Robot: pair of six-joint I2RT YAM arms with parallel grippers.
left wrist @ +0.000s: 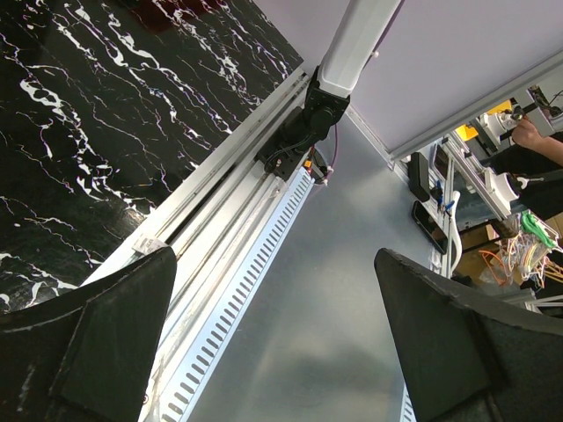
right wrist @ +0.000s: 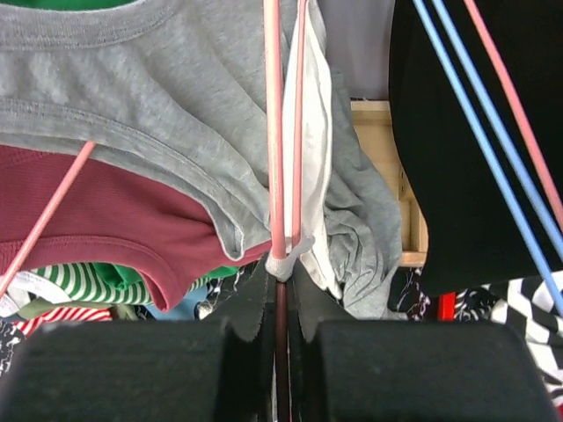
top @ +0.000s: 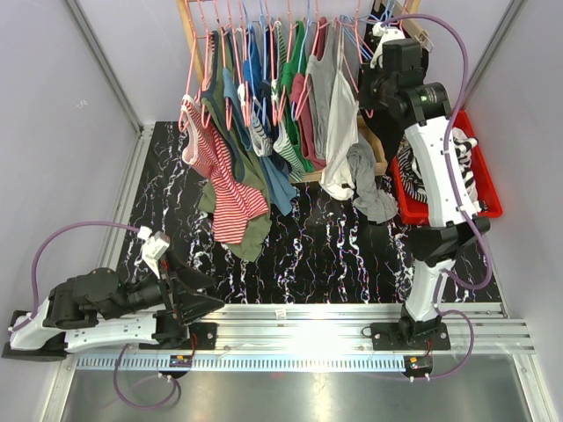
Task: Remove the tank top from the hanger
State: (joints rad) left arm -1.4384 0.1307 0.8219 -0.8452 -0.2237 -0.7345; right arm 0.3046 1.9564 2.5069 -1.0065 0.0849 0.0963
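The white tank top (right wrist: 318, 132) hangs on a pink wire hanger (right wrist: 274, 123), its strap bunched at my right fingertips. My right gripper (right wrist: 281, 281) is shut on that hanger's wire, with the strap touching the jaws. A grey tank top (right wrist: 132, 97) hangs just left of it. From above, the white tank top (top: 339, 123) hangs at the rack's right end, and the right arm (top: 400, 75) reaches up beside it. My left gripper (left wrist: 274, 255) is open and holds nothing; it is raised at the near left of the table (top: 207, 294).
Many other garments (top: 255, 105) hang on pink and blue hangers from a wooden rack (top: 186, 26). A red bin (top: 489, 207) with striped cloth stands at the right. A black garment (right wrist: 457, 149) hangs right of the grip. White walls close both sides.
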